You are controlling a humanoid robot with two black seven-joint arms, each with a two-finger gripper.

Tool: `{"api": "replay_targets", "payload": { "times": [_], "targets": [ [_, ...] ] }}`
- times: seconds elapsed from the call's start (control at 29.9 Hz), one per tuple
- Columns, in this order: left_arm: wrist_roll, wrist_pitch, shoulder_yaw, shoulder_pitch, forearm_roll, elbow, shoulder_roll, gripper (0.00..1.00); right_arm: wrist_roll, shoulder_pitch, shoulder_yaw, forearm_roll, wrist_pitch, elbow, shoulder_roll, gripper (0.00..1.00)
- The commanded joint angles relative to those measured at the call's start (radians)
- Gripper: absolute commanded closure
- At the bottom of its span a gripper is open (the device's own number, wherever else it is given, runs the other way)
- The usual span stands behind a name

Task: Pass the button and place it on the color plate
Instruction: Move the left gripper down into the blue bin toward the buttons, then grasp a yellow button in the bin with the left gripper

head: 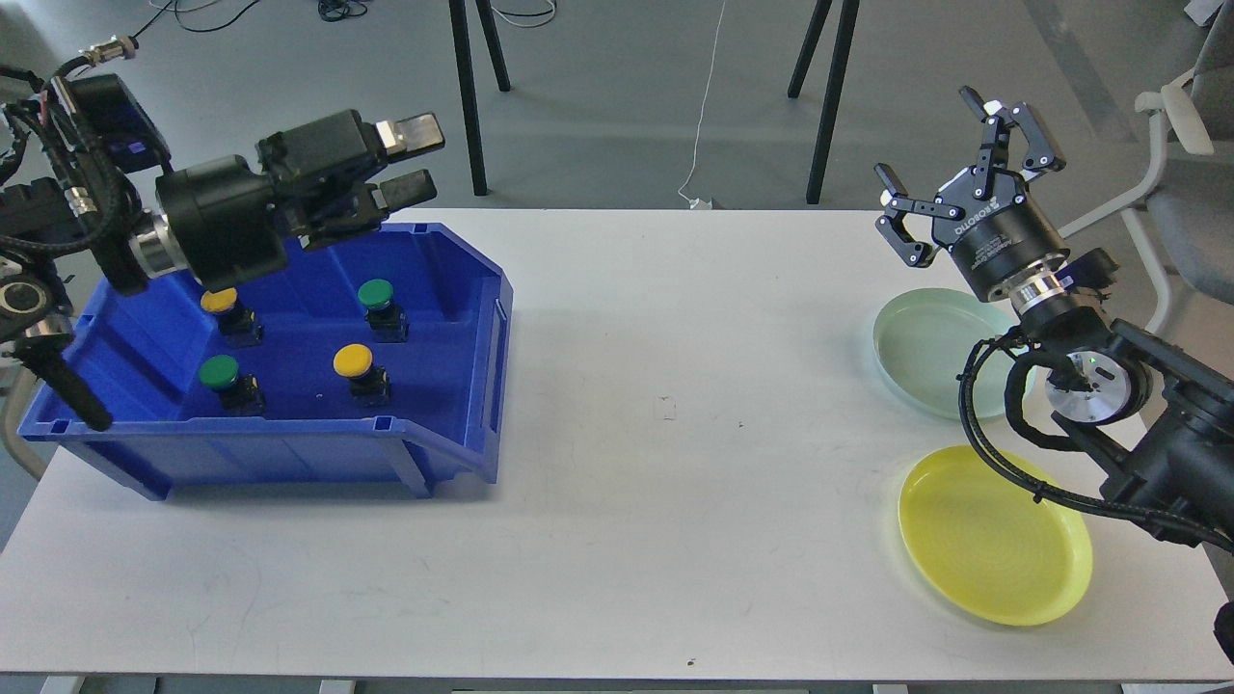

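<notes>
A blue bin point(289, 436) stands at the table's left. In it are two green buttons point(376, 293) point(219, 370) and two yellow buttons point(353, 360) point(219, 300), each on a black base. My left gripper point(413, 160) points right, level, above the bin's back rim; it is open and empty. A pale green plate point(911, 337) and a yellow plate point(993, 545) lie at the right. My right gripper point(956, 162) is raised behind the green plate, open and empty.
The white table point(675, 405) spans the view. Black stand legs point(469, 106) point(824, 106) rise behind its back edge. A chair point(1181, 145) stands at the far right. My right arm crosses over the near edge of the green plate.
</notes>
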Motion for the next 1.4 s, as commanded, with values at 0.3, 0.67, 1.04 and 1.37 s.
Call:
{"api": "replay_targets", "payload": {
  "times": [0.3, 0.67, 1.04, 1.37],
  "targets": [
    [0.000, 0.032, 0.427, -0.264, 0.380, 0.149, -0.036, 0.01, 0.000, -0.030, 0.005, 0.000, 0.000, -0.002, 0.008, 0.01],
    [0.000, 0.034, 0.503, -0.252, 0.383, 0.310, -0.179, 0.01, 0.000, -0.040, 0.006, 0.000, 0.000, -0.002, 0.001, 0.01],
    [0.000, 0.039, 0.503, -0.188, 0.383, 0.375, -0.236, 0.01, 0.000, -0.052, 0.008, 0.000, 0.000, -0.004, 0.001, 0.01],
    [0.000, 0.045, 0.501, -0.172, 0.381, 0.421, -0.260, 0.01, 0.000, -0.067, 0.009, 0.000, 0.000, 0.001, -0.001, 0.01]
  ]
}}
